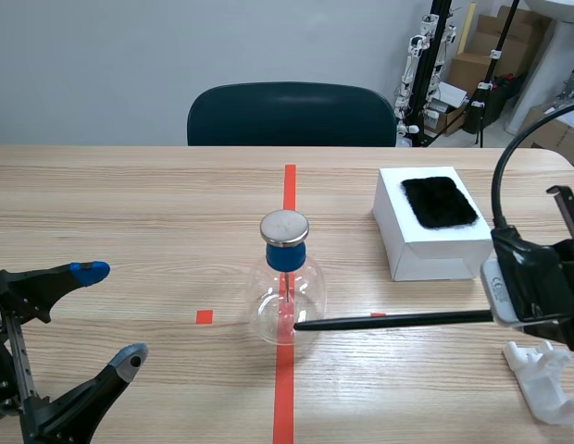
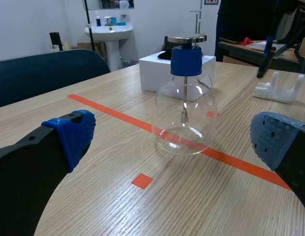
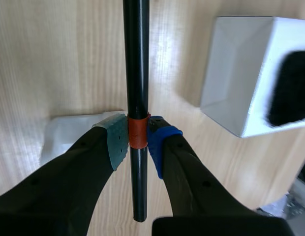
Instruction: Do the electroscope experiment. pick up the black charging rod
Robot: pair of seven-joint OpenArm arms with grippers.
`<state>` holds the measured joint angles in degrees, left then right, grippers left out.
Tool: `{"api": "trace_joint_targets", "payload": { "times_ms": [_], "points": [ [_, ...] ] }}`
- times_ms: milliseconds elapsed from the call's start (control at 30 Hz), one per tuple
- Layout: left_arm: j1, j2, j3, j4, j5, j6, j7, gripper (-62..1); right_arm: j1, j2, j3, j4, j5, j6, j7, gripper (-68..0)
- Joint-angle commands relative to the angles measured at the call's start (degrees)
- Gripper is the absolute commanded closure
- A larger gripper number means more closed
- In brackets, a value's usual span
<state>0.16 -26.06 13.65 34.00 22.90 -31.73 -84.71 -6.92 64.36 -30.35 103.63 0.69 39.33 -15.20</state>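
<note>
Black charging rod (image 1: pixel 398 320) is hanging level in the right gripper (image 1: pixel 514 307), tip pointing at the electroscope flask (image 1: pixel 285 291); left gripper (image 1: pixel 109 314) is sitting spread wide. Left wrist: pads (image 2: pixel 74 135) gaping, flask ahead. Right wrist: fingers are clamping the rod's orange band (image 3: pixel 138 133), white stand (image 3: pixel 64 129) beneath.

Bright, even light, soft shadows; the electroscope (image 1: pixel 287 277) glass glints faintly (far background soft).

small printed label on the right gripper's white housing, no numbers
</note>
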Motion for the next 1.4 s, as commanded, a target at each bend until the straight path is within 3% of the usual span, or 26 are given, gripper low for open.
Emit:
{"api": "trace_joint_targets", "payload": {
  "times_ms": [0,200,433,533,700,800,900,1100,1367],
  "points": [
    [-0.2,-0.5,-0.1,0.9,-0.8,-0.1,-1.0,-62.3,-2.1,-0.3,4.3,1.5,-0.9,-0.2,0.4,-0.6],
    [-0.2,-0.5,-0.1,0.9,-0.8,-0.1,-1.0,-62.3,-16.0,-8.5,21.8,6.4,-11.6,-0.4,4.9,-0.6],
    [-0.2,-0.5,-0.1,0.9,-0.8,-0.1,-1.0,-62.3,-33.0,-24.5,40.3,15.3,-35.2,-7.0,20.9,-0.6],
    [-0.2,-0.5,-0.1,0.9,-0.8,-0.1,-1.0,-62.3,-39.2,-30.9,44.5,19.2,-41.7,-13.7,25.9,-0.6],
    [-0.2,-0.5,-0.1,0.9,-0.8,-0.1,-1.0,-62.3,-46.7,-41.8,45.4,21.7,-53.0,-31.7,32.3,-0.6],
    [-0.2,-0.5,-0.1,0.9,-0.8,-0.1,-1.0,-62.3,-50.2,-47.1,45.4,21.7,-57.8,-38.7,37.0,-0.6],
    [-0.2,-0.5,-0.1,0.9,-0.8,-0.1,-1.0,-62.3,-53.8,-51.2,45.0,21.6,-59.9,-42.9,41.5,-0.6],
    [-0.2,-0.5,-0.1,0.9,-0.8,-0.1,-1.0,-62.3,-59.0,-57.3,42.8,21.6,-64.8,-51.0,44.0,-0.6],
    [-0.2,-0.5,-0.1,0.9,-0.8,-0.1,-1.0,-62.3,-59.9,-60.1,40.0,16.2,-71.8,-61.1,43.9,-0.6]
  ]
}}
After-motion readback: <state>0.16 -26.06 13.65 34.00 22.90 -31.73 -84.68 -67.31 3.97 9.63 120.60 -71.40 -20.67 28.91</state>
